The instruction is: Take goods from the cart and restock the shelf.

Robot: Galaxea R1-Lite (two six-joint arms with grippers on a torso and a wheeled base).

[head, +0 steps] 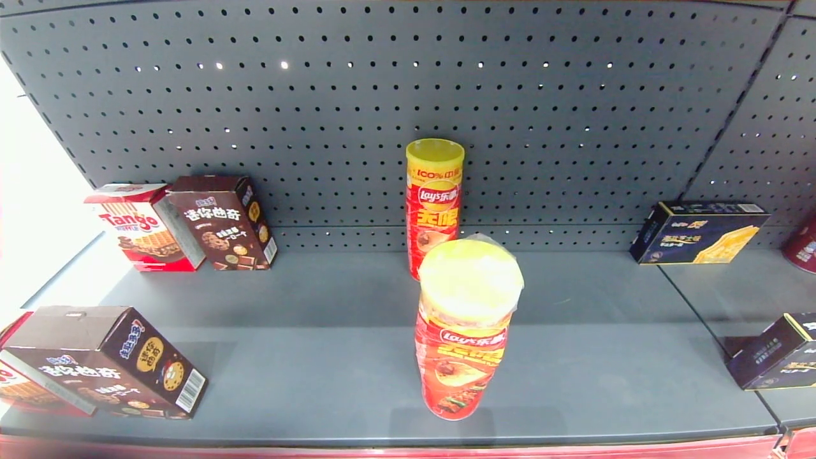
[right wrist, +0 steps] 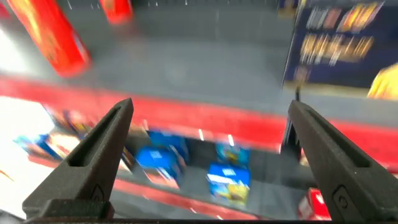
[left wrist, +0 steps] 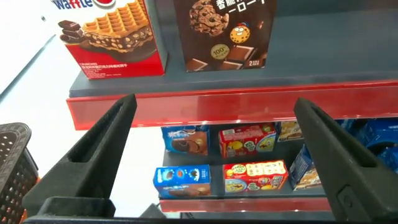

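The shelf (head: 306, 357) already carries goods. One chip can (head: 433, 204) stands at the middle of the back edge, and a second chip can (head: 462, 344) stands nearer the front edge. A cookie box (head: 127, 363) lies at the front left corner. Much of the shelf between them is bare, so I judge the restocking only partly done. The left gripper (left wrist: 214, 102) and the right gripper (right wrist: 210, 104) are both wide open and empty, facing the shelf's red front edge.

Bright even light, blown-out glare at head view's left, faint shadows
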